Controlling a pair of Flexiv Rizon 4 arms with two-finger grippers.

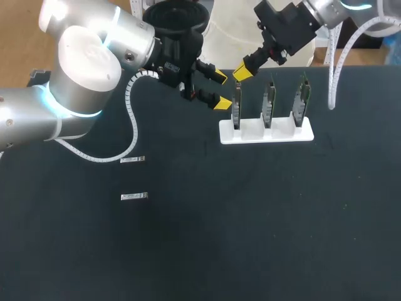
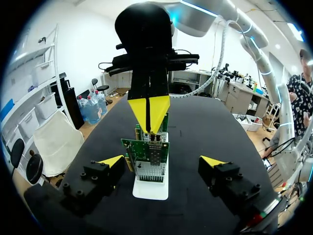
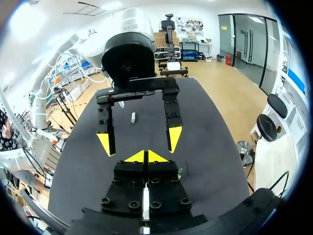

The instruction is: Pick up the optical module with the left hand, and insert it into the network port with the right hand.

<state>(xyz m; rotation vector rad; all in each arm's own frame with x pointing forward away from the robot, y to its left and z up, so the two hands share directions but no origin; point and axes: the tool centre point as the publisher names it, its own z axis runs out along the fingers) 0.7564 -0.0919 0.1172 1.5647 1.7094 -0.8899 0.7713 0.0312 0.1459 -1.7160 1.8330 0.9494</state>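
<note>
Two small silver optical modules (image 1: pixel 132 160) (image 1: pixel 134 197) lie on the black table at the left; one module (image 3: pixel 133 117) shows in the right wrist view beyond both grippers. Three green network boards stand upright in a white rack (image 1: pixel 266 133). My left gripper (image 1: pixel 220 89) hangs open and empty just left of the rack; in its own view the gripper (image 2: pixel 161 161) faces the nearest board's broad side. My right gripper (image 1: pixel 241 73) is shut, tips pointing down right above that nearest board (image 1: pixel 236 108). Its own view shows the gripper (image 3: pixel 145 156) closed, with the open left fingers (image 3: pixel 174 138) ahead.
The rack's white base (image 2: pixel 151 188) sits lower than my left fingers and the right gripper (image 2: pixel 149 111). The other two boards (image 1: pixel 269 103) (image 1: pixel 302 100) stand to the right. A white cable (image 1: pixel 128 128) loops from my left arm over the table.
</note>
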